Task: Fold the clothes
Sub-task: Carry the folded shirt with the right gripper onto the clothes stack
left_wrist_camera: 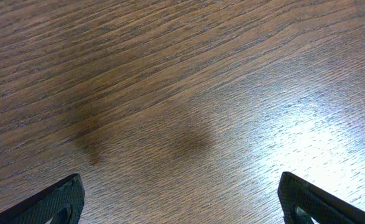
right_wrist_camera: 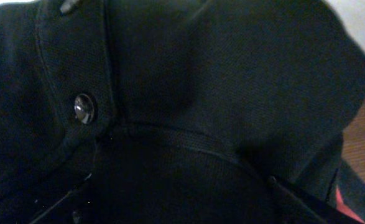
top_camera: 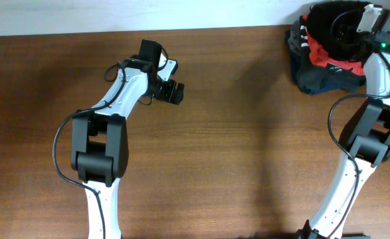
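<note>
The black garment (top_camera: 333, 20) lies crumpled on top of a pile at the table's far right corner. My right gripper (top_camera: 347, 32) is down in it. In the right wrist view the black fabric (right_wrist_camera: 232, 81) fills the frame, with a seam and a metal snap button (right_wrist_camera: 84, 107). The right fingers (right_wrist_camera: 176, 190) are dimly seen wide apart, with fabric between them. My left gripper (top_camera: 173, 92) is open and empty over bare wood left of centre. Its two fingertips (left_wrist_camera: 182, 190) show at the lower corners of the left wrist view.
Under the black garment lie a red t-shirt with white print (top_camera: 319, 57) and dark navy garments (top_camera: 321, 81). The wooden table (top_camera: 248, 146) ends at a white wall along the far edge. The pile sits close to that edge.
</note>
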